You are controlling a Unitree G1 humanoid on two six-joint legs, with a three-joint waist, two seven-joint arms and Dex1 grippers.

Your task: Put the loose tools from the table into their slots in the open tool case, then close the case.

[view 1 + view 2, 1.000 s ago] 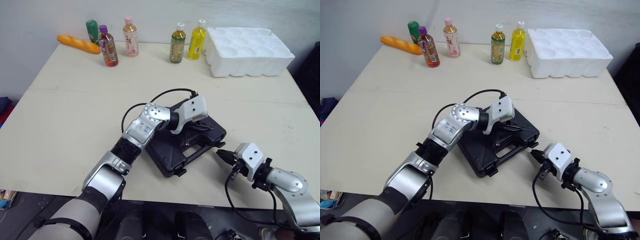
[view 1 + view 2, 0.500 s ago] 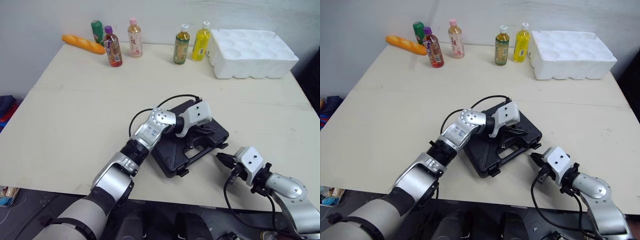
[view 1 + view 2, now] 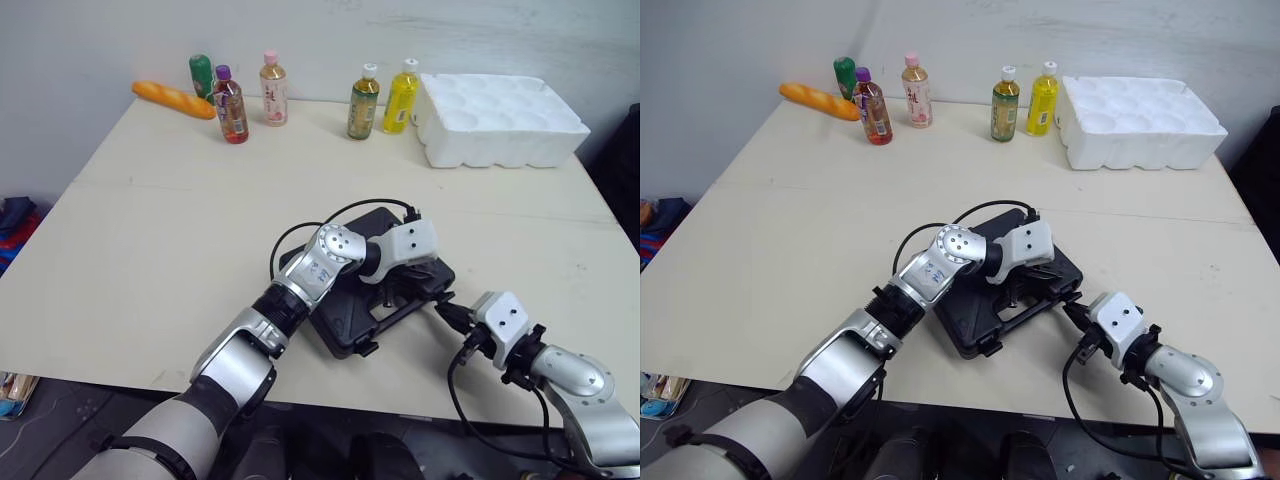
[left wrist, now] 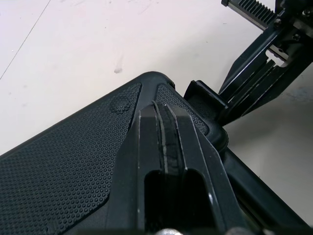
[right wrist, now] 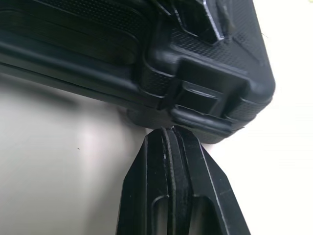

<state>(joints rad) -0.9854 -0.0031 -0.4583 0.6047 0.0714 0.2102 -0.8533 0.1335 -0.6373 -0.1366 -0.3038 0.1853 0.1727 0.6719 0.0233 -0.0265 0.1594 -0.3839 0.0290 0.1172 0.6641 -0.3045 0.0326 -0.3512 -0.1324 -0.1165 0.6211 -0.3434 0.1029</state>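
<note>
Tool case (image 3: 345,322) under closed, empty left end effector (image 4: 164,111); closed, empty right end effector (image 5: 171,131) at its latch (image 5: 201,96).

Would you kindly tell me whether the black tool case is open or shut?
Shut: the tool case lies flat, its lid down against the base with no gap.

Table (image 3: 150,250) left open — bottles (image 3: 363,101), foam tray (image 3: 500,120) behind.

A laboratory setting is indicated by a plain cream table (image 3: 150,230), a bare white wall (image 3: 500,30), and coloured drink bottles (image 3: 363,100) and a white foam tray (image 3: 500,120) along the far edge.
</note>
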